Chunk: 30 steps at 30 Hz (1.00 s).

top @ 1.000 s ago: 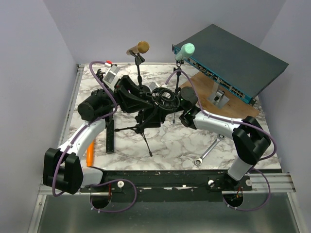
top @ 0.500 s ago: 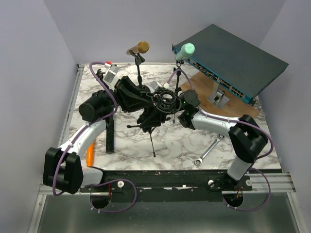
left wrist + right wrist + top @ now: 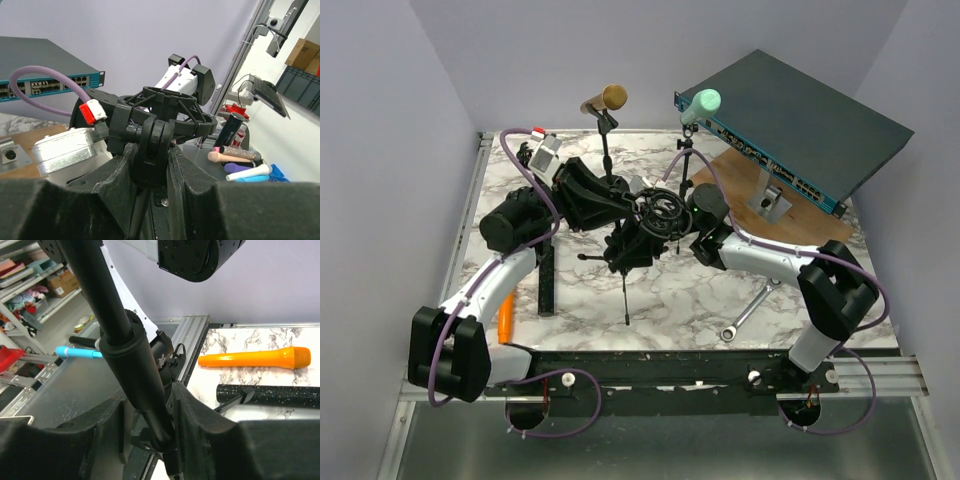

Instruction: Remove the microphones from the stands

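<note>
A: Where do we locate the microphone?

B: We cannot pick out its body. We judge that it sits in the black shock-mount ring (image 3: 167,107) atop the black tripod stand (image 3: 625,265). This is at the centre of the top view, hemmed in by both wrists.

A: Why is the stand met at two places?

B: We judge that one arm braces while the other works. The left gripper (image 3: 150,167) has its fingers (image 3: 117,175) pinching the black swivel joint (image 3: 150,145) directly below the ring, which fixes the mount against rotation. The right gripper (image 3: 149,415) straddles a black cylindrical tube (image 3: 132,365). Its fingers are spread, with a gap showing on one side, so nothing is clamped. We cannot tell whether that tube is the stand's shaft or the microphone body.

A: Arm pose?

B: The left arm starts at lower left, elbow folded near the left edge, forearm running right to centre. The right arm starts at lower right, forearm running left. Both wrists meet above the white marbled table (image 3: 700,290). A loose orange microphone (image 3: 255,359) lies on the table, well apart from the tube.
</note>
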{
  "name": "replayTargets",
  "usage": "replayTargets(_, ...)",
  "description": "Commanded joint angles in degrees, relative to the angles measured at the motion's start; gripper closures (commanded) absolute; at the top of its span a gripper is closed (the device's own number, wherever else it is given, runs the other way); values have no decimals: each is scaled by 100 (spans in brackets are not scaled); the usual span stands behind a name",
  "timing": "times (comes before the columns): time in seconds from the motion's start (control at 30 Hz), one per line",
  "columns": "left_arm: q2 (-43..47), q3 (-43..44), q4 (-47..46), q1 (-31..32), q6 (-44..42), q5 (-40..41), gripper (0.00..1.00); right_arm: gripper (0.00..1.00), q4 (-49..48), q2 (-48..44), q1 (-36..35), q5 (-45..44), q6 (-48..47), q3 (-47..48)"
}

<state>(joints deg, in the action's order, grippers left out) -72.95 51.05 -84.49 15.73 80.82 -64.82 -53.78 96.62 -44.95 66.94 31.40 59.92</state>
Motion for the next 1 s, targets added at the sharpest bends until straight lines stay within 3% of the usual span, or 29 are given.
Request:
replayTargets(0.0,237,3,-672,-52,13,418,100,64,398,-154,-33,61,-350,9)
replayTargets(0.13,287,-24,-666,-115,38,411,100,85,657,-179,-36,60,-508,53)
replayTargets(0.27,334,43,-659,-279,140,71,99,97,1122,-352,-23,-63,-700,111)
replayTargets(0.37,398,98,-320,-434,27,-467,72,99,1692,-529,-14,-183,-913,263)
replayTargets(0.47,625,-1,299,-614,-479,-976,39,99,2396,-698,-17,-375,-1222,461)
replayTargets(0.53,940,-126,1349,-780,-1268,-1134,21,99,2798,-791,-15,-559,-1414,568)
replayTargets(0.63,1558,-122,3711,-932,-3407,-1162,3,99,3263,-895,-14,-779,-1682,673)
replayTargets(0.73,2168,318,7310,-855,-6414,-515,1,99,3586,-942,-14,-993,-1863,767)
replayTargets(0.77,2246,482,7910,-789,-6959,-229,1,99,3678,-943,-19,-1034,-1908,811)
replayTargets(0.97,2307,844,9488,-600,-7860,805,8,99,3939,-847,-14,-1104,-1922,1067)
